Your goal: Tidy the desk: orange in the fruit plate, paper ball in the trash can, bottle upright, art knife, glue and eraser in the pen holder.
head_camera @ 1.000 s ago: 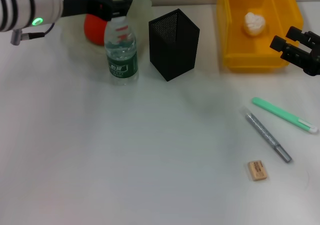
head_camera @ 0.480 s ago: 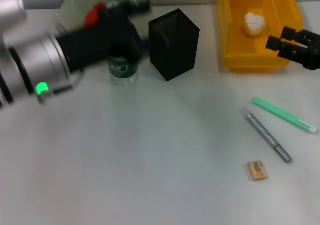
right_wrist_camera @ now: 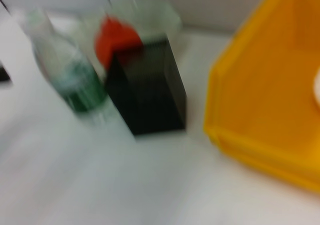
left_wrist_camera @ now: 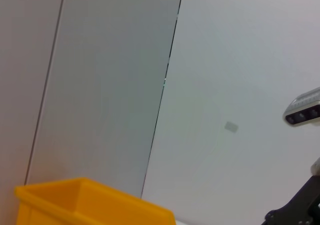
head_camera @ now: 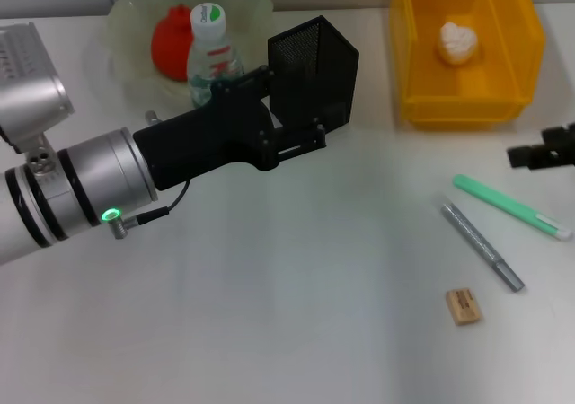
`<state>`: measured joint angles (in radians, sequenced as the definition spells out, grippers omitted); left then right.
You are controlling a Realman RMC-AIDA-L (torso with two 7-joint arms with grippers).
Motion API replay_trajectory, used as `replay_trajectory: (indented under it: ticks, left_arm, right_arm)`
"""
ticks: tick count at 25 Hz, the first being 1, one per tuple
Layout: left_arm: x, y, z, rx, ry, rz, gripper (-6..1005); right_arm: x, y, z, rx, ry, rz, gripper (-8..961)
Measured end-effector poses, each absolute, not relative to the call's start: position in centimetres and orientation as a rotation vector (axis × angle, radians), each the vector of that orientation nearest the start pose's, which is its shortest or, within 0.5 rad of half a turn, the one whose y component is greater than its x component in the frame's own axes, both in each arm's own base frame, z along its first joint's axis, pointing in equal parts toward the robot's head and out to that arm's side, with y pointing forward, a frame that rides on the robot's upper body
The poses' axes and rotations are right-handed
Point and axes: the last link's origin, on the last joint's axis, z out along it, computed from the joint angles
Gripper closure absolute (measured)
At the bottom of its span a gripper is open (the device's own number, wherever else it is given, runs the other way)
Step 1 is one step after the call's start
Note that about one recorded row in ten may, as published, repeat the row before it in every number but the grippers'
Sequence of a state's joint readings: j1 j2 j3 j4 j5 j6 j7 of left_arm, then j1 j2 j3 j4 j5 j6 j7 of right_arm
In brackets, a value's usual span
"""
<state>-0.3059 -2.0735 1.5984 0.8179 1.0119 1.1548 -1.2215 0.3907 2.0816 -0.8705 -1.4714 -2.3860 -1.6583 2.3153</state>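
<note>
Reaching across the counter (head_camera: pixel 269 314), the left hand (head_camera: pixel 301 139) sits in front of the pen holder (head_camera: pixel 314 67); its fingers, can't tell. Trash can (head_camera: pixel 467 108) holds the paper ball (head_camera: pixel 456 40). Orange (head_camera: pixel 171 40) in the fruit plate (head_camera: pixel 126 27), bottle (head_camera: pixel 211 49) upright. Right hand (head_camera: pixel 544 153), unclear too, near the green art knife (head_camera: pixel 508 206), glue (head_camera: pixel 481 245), eraser (head_camera: pixel 464 306).

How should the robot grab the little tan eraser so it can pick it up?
Probably from straight above. The eraser lies flat on the table, apart from the glue, so only its edges offer a hold. Pinching across its two long sides, the narrower span, looks best.
</note>
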Motion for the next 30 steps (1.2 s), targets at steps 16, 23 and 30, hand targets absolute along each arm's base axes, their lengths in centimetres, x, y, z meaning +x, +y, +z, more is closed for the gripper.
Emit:
replay_trajectory:
  ticks: [16,23,30]
  left_arm:
    - [-20.3,31.8,-5.7,-2.523,-0.548,-1.072,229]
    - [-20.3,31.7,-5.6,-2.526,-0.548,-1.082,229]
    - [-20.6,31.6,-5.6,-2.523,-0.552,-1.076,230]
  right_arm:
    - [26.7,32.4,8.3,-2.388,1.132,-0.347,242]
    - [26.6,33.6,6.7,-2.399,1.057,-0.522,244]
    - [26.3,34.5,5.1,-2.419,1.027,-0.610,249]
